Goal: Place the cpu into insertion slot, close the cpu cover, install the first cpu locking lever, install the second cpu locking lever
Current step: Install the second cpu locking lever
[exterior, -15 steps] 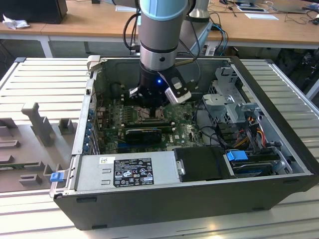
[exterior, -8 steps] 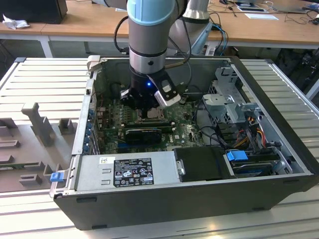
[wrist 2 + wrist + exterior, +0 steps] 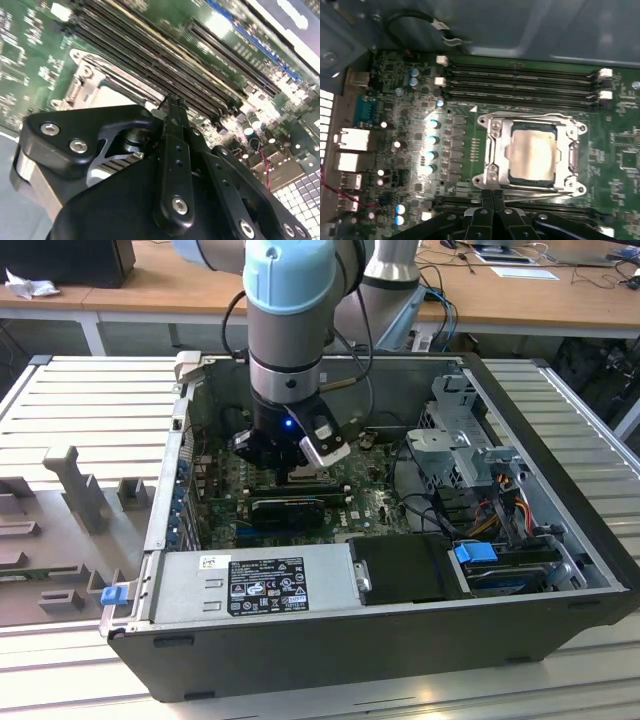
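Inside an open computer case, the robot arm's gripper hovers low over the green motherboard, its two black fingers pressed together with nothing between them. Their tips sit just beside the edge of the insertion slot, where the cpu lies flat under the silvery cpu cover, closed over it. Long black memory slots run along the socket's far side.
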`<state>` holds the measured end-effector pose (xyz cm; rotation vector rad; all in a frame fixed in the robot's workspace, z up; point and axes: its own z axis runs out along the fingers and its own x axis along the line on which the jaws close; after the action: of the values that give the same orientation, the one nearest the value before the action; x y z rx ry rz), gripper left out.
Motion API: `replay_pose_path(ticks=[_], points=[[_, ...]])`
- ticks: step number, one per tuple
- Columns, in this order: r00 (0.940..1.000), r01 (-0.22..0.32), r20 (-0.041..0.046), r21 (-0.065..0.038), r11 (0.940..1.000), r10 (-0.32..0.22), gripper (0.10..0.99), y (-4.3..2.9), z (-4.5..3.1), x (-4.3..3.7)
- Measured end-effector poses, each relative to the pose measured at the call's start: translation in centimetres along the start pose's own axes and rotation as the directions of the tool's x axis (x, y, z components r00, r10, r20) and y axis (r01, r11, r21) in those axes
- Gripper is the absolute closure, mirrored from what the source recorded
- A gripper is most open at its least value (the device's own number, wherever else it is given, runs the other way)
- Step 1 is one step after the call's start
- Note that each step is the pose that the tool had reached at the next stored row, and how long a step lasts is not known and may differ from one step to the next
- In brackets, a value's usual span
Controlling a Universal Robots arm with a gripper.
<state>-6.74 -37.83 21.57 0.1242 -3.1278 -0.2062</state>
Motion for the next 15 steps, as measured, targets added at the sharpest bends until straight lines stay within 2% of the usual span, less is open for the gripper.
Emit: replay_pose_path(ticks=[2,7,9,12,14,15], points=[[1.0,0.001,0.0018,-0.021,0.9998,-0.001,0.98,-0.25,0.04,0.13],[1.0,0.002,0.0058,-0.054,0.9985,-0.001,0.98,-1.04,0.09,0.53],[1.0,0.002,0.0076,-0.074,0.9972,-0.001,0.98,-1.2,0.23,0.73],[1.0,0.002,0.0094,-0.091,0.9958,-0.002,0.98,-1.33,0.51,0.96],[0.9999,0.002,0.0101,-0.096,0.9954,-0.001,0.98,-1.37,0.79,1.05],[0.9999,0.002,0.0104,-0.102,0.9948,-0.001,0.98,-1.39,0.91,1.05]])
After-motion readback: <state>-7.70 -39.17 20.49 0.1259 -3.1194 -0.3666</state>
